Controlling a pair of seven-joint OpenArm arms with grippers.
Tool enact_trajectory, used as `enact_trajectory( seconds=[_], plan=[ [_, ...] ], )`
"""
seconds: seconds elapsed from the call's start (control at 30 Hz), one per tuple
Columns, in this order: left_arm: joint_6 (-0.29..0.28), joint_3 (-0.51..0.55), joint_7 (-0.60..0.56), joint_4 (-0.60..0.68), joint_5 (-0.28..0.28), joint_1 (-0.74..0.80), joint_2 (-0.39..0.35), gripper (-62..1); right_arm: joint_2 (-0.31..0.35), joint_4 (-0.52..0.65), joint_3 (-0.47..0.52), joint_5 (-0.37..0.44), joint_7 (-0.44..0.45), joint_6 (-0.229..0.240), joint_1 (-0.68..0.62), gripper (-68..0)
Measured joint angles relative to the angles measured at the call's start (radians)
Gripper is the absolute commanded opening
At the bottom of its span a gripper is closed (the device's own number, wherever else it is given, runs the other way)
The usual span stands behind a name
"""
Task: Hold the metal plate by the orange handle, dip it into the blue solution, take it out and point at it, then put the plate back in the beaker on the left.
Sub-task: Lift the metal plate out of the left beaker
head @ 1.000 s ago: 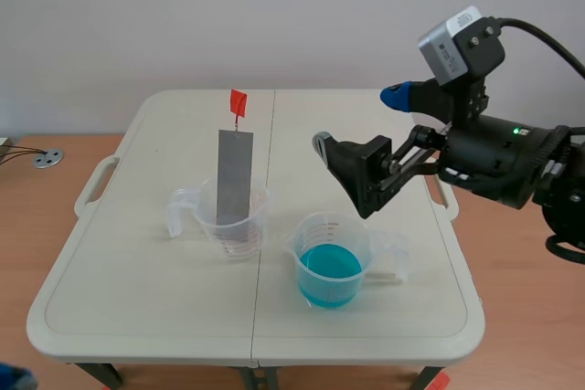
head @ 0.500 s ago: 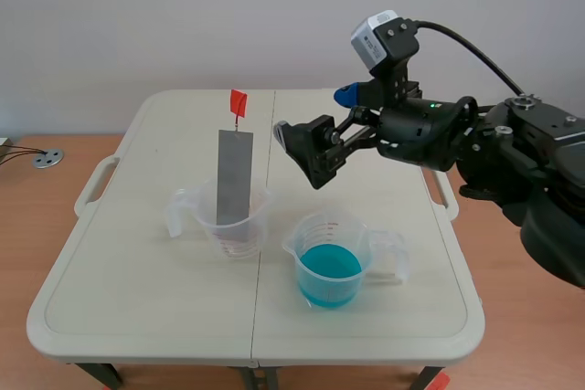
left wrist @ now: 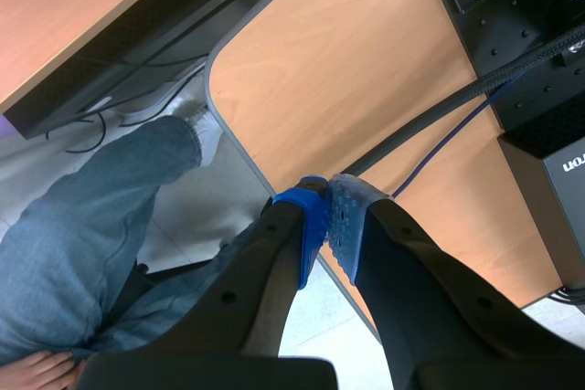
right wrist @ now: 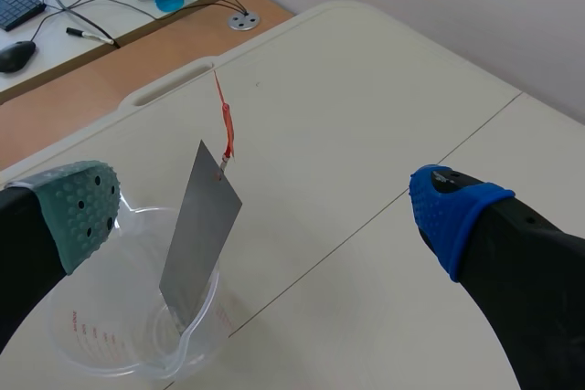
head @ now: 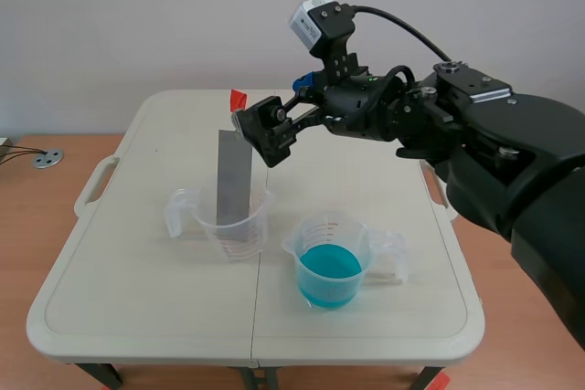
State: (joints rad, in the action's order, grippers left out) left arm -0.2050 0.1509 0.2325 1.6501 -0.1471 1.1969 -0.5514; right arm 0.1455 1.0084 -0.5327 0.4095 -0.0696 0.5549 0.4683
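My right gripper (right wrist: 270, 209) is spread wide and holds nothing; the orange handle (right wrist: 224, 125) sits ahead between its fingers, untouched. The metal plate (right wrist: 196, 244) leans in the clear beaker (head: 239, 230) on the table's (head: 137, 253) left half. My left gripper (left wrist: 329, 226) is closed, empty.

Scene view fronts the bench (head: 137, 280) from above; right wrist view shares it, closer; left wrist view faces elsewhere.
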Motion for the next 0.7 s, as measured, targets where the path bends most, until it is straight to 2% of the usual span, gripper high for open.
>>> enact_trajectory(
  seconds=[0.17, 0.33, 0.5, 0.6, 0.7],
  plan=[
    [0.000, 0.000, 0.000, 0.001, -0.003, 0.000, 0.000, -59.0, -0.055, -0.050, -0.032, -0.041, 0.000, 0.000, 0.040, -1.2],
    [0.000, 0.000, 0.000, 0.001, -0.003, 0.000, 0.000, -59.0, -0.105, -0.118, -0.053, -0.046, 0.000, 0.000, 0.078, -1.2],
    [0.000, 0.000, 0.000, 0.001, -0.003, 0.000, 0.000, -59.0, -0.119, -0.170, -0.053, -0.055, 0.005, 0.000, 0.087, -1.6],
    [0.000, 0.000, 0.000, 0.001, -0.003, 0.000, 0.000, -59.0, -0.118, -0.173, -0.053, -0.071, 0.013, 0.000, 0.086, -10.0],
    [0.000, 0.000, 0.000, 0.001, -0.003, 0.000, 0.000, -59.0, -0.119, -0.173, -0.053, -0.074, 0.019, 0.000, 0.086, -15.1]
  ],
)
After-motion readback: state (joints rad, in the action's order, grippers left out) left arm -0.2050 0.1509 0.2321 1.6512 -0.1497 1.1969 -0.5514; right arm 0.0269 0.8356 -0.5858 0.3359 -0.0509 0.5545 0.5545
